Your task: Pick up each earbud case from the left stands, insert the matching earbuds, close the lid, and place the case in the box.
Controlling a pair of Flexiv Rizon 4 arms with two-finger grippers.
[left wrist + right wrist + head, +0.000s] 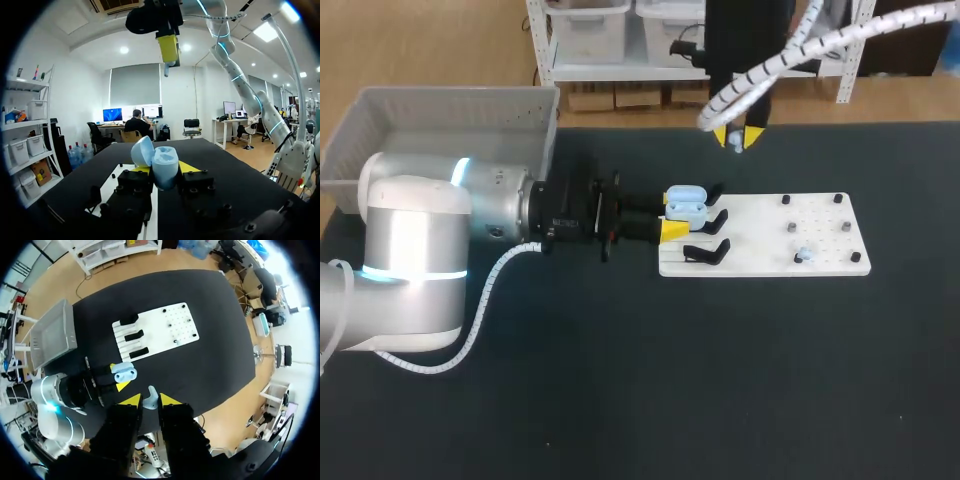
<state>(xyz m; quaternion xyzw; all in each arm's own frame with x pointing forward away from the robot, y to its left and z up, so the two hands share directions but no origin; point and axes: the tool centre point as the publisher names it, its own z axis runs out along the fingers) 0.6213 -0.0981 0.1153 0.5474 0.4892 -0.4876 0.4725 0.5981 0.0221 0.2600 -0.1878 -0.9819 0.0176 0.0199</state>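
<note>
My left gripper [673,215] is shut on an open light-blue earbud case [687,205], held sideways over the left end of the white board [760,225]. In the left wrist view the case [160,164] sits between the yellow tips with its lid up. My right gripper [738,137] hangs high above the table's far side, shut on a small light-blue earbud [150,399]. From the left wrist it shows overhead as the right gripper [169,50]. Another earbud [804,253] lies on the board's right part.
Black stands [708,252] line the board's left edge, and small pegs [790,228] dot its right half. A grey box [440,125] stands at the back left, behind my left arm. Black tabletop lies open in front of the board.
</note>
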